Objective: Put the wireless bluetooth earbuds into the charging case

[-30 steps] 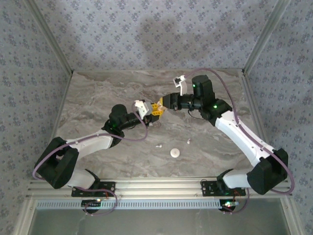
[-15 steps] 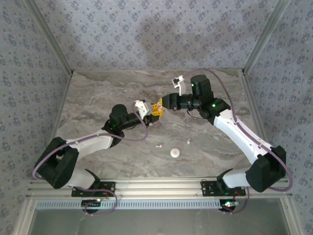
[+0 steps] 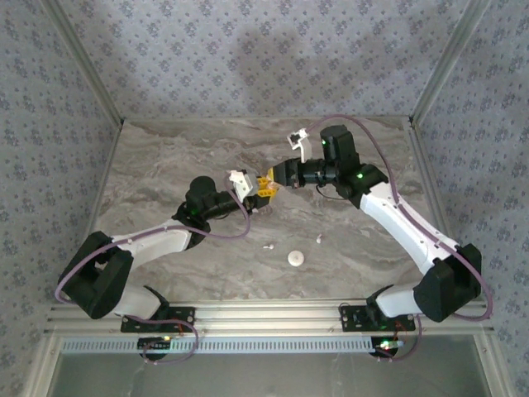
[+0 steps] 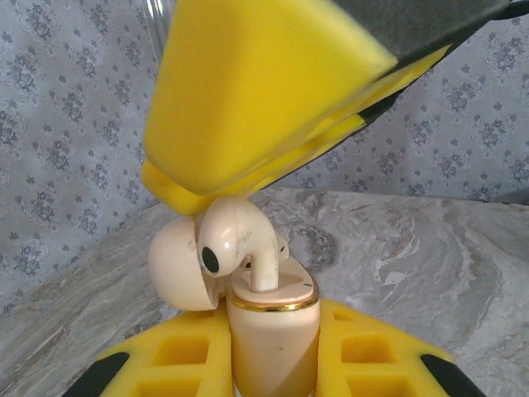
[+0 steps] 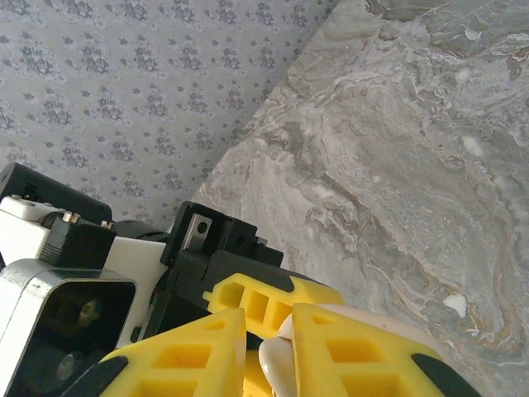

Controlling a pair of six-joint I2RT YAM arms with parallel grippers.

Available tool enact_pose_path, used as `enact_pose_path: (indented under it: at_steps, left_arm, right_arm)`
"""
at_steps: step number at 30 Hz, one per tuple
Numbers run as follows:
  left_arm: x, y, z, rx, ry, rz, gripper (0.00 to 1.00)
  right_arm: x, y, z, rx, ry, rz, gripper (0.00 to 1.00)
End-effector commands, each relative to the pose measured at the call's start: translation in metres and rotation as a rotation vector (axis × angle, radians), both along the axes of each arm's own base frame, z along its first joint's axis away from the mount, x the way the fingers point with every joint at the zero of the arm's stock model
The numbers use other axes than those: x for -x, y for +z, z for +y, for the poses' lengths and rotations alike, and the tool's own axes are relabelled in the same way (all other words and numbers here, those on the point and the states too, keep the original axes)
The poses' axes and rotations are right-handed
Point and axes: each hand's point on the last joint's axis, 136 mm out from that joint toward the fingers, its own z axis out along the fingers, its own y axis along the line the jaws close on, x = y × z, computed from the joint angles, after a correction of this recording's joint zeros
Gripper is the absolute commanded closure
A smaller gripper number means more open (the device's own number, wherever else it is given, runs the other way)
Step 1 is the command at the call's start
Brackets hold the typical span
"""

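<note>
Aloft, glossy white earbud (image 4: 234, 240), stem in gold-rimmed charging case (image 4: 273, 343), right fingers (image 4: 256, 91) closing on earbud, left fingers (image 4: 186, 360) clamped on case.

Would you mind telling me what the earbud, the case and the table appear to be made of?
The earbud: likely glossy plastic, cream-white with highlights. The case: similar smooth plastic, with a shiny gold-coloured rim band, possibly metal. The table: grey veined marble look; stone or printed laminate, cannot tell.
</note>
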Motion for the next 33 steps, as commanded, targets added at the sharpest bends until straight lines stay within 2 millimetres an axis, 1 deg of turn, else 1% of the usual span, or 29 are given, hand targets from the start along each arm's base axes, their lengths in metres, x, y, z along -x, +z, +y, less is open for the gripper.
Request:
enact_pose_path:
  at_steps: [1,4,9,14,18,22,28,33]
  left_arm:
    - [0.001,0.042,-0.003,0.066,-0.009,-0.101,0.89]
    - [0.001,0.042,-0.002,0.067,-0.008,-0.101,0.89]
    - [0.002,0.042,-0.002,0.066,-0.012,-0.099,0.89]
    - [0.002,0.042,-0.002,0.067,-0.012,-0.099,0.89]
    - [0.002,0.045,-0.002,0.070,-0.010,-0.107,0.89]
    - [0.002,0.048,-0.002,0.073,-0.010,-0.113,0.89]
    - [0.005,0.050,-0.002,0.083,-0.022,-0.114,0.89]
    - [0.007,0.052,-0.001,0.085,-0.029,-0.118,0.89]
  right_arm:
    - [0.006,-0.013,-0.004,0.067,0.023,0.027,0.76]
    - [0.004,-0.018,-0.007,0.097,0.021,0.014,0.76]
    - [0.006,-0.015,-0.005,0.093,0.063,-0.030,0.77]
    - [0.005,-0.014,-0.001,0.073,0.095,-0.036,0.78]
    - [0.007,-0.019,0.000,0.080,0.107,-0.025,0.79]
    - [0.013,-0.024,-0.001,0.104,0.131,-0.035,0.80]
    - [0.017,-0.031,-0.003,0.151,0.153,-0.086,0.80]
    - [0.018,-0.033,-0.008,0.198,0.183,-0.167,0.79]
